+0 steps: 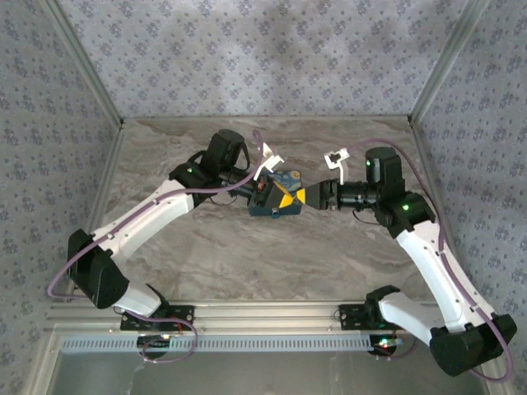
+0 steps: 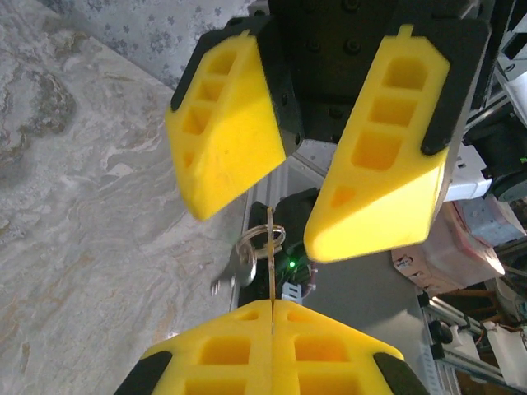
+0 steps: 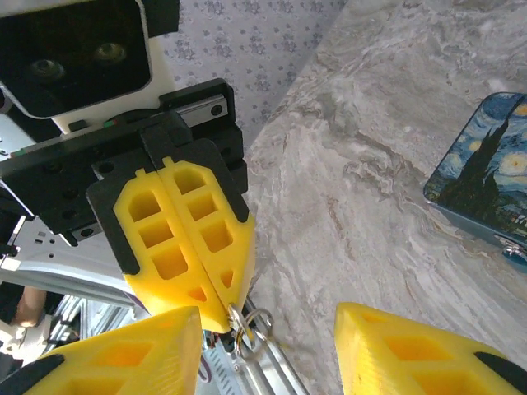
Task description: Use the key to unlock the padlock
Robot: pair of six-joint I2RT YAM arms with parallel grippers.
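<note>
Yellow-fingered left gripper (image 2: 272, 311) at bottom centre of the left wrist view, pressed together on a thin metal blade standing straight up, probably the key (image 2: 270, 251) seen edge-on. Looped round that blade, a wire ring (image 2: 278, 239). Just left of it, a small blurred silvery piece dangling, likely another key (image 2: 238, 271), though hard to say for sure. Higher in frame, right gripper (image 2: 265, 216) spread wide, touching nothing.

Right wrist view: closed yellow tips at centre left with the ring hanging beneath them, own fingers wide apart along the bottom edge. At the right edge, a swirl-painted tin (image 3: 482, 164) lying on the marble table (image 3: 370, 206), well apart from both.

Top external view: both wrists meeting nose to nose over mid-table.

Judging by looks: light, hard, slick and free to swing on its ring. Best taken across the flat sides of its head. Needs a square squeeze, or may squirt out.
</note>
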